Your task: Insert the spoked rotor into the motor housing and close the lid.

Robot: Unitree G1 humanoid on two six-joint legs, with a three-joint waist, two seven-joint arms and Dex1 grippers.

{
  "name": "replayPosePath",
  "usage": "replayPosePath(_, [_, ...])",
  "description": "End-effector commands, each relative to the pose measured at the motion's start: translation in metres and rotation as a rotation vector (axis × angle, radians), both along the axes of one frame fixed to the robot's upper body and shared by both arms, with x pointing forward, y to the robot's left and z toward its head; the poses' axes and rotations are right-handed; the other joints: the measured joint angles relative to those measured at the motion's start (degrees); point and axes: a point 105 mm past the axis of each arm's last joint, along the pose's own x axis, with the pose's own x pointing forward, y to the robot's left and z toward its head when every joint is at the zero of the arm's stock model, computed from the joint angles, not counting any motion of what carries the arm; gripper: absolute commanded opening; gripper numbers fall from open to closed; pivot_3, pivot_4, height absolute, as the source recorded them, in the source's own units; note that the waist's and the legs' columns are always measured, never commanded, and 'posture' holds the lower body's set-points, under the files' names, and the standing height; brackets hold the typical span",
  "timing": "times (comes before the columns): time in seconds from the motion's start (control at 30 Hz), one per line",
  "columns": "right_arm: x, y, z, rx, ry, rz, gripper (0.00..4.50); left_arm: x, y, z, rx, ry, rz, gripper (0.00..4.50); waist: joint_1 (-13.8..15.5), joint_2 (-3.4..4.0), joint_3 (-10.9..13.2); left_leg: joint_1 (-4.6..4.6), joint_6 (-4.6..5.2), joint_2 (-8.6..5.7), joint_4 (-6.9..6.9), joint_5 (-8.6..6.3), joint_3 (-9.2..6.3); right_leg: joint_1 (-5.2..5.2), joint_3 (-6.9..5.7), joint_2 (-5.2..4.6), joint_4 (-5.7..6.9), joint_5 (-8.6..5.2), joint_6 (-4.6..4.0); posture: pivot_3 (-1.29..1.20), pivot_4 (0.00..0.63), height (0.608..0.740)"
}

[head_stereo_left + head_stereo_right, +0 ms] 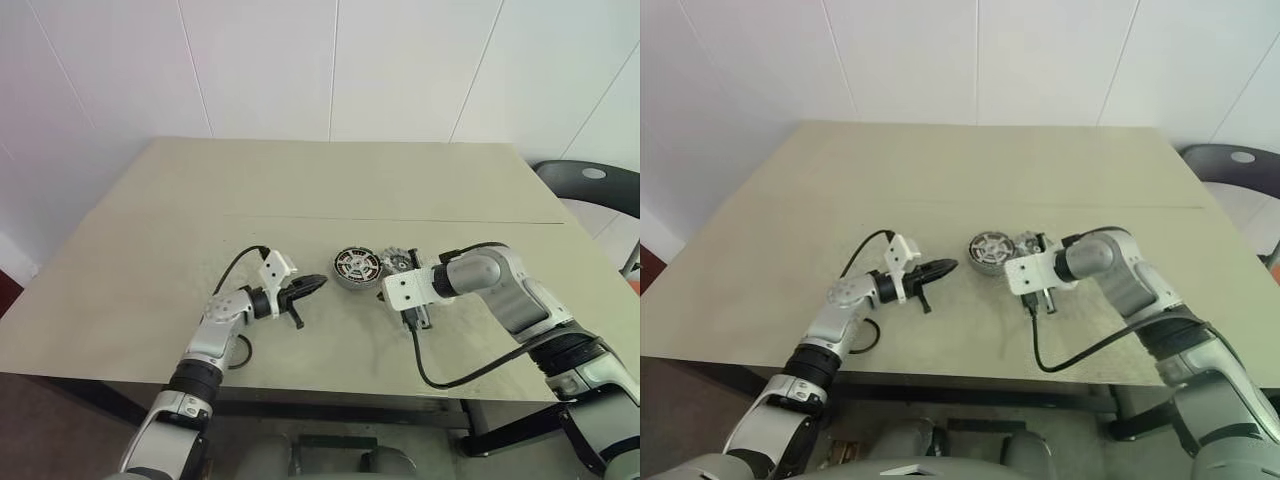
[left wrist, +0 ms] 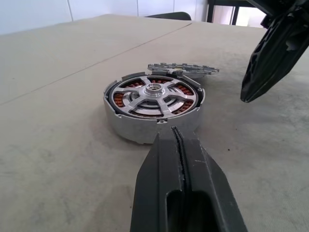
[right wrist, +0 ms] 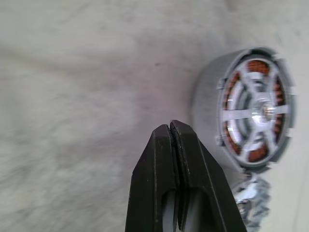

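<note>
Though both sets of jaws pressed together and empty, right gripper (image 1: 420,322) nearer the lid (image 1: 398,263), lying flat on the worktop (image 1: 300,190) just behind it, touching the motor housing (image 1: 357,268); left gripper (image 1: 312,285) beside the housing's other side.

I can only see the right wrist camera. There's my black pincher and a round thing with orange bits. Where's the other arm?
Observer: The left gripper is across the motor housing from yours, shut, holding nothing, pointing at it.
Operator: What's the shiny bit poking in at the edge of my picture?
Observer: That's the lid. It's a thin round disc with a toothed edge, lying flat on the table right beside the housing, on the side away from the left gripper.
Operator: Is anything else around?
Observer: A black chair stands past the table's far right corner.
</note>
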Motion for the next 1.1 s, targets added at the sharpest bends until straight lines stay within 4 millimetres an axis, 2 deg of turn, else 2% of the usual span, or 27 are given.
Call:
replayPosePath(0.03, [0.013,0.003,0.016,0.047,-0.082,-0.03,0.04,0.003,-0.001,0.016,-0.024,-0.049,-0.003,0.0,0.0,0.0,0.0,0.0,0.0,0.0,0.0,0.0,0.0,0.0,0.0,0.0,0.0,0.0,0.0,0.0,0.0,0.74])
replayPosePath(0.67, [0.028,0.021,0.023,0.092,-0.16,-0.048,0.04,0.001,-0.005,0.009,-0.02,-0.027,-0.005,0.0,0.0,0.0,0.0,0.01,0.0,0.0,0.01,0.01,0.0,-0.01,0.0,0.02,0.04,0.01,0.01,0.0,0.0,0.74])
replayPosePath(0.77, [0.03,0.02,0.021,0.085,-0.166,-0.055,0.59,0.001,-0.005,0.008,-0.02,-0.026,-0.003,0.0,-0.1,0.0,0.0,0.01,0.0,0.0,0.01,0.01,0.01,0.0,0.0,0.02,0.04,0.01,0.01,0.0,0.0,0.74])
replayPosePath(0.83, [0.031,0.019,0.019,0.072,-0.171,-0.055,1.17,0.001,-0.005,0.008,-0.02,-0.026,-0.001,0.0,-0.1,0.0,0.0,0.01,0.0,0.0,0.01,0.01,0.01,0.0,0.0,0.02,0.04,0.01,0.01,0.0,0.0,0.74])
replayPosePath(1.1, [0.032,0.017,0.012,0.062,-0.157,-0.062,1.17,0.001,-0.004,0.006,-0.014,-0.024,0.005,0.0,-0.1,0.01,0.0,0.02,-0.01,0.0,0.02,0.01,0.01,0.0,0.0,0.03,0.06,0.01,0.02,0.0,0.0,0.74])
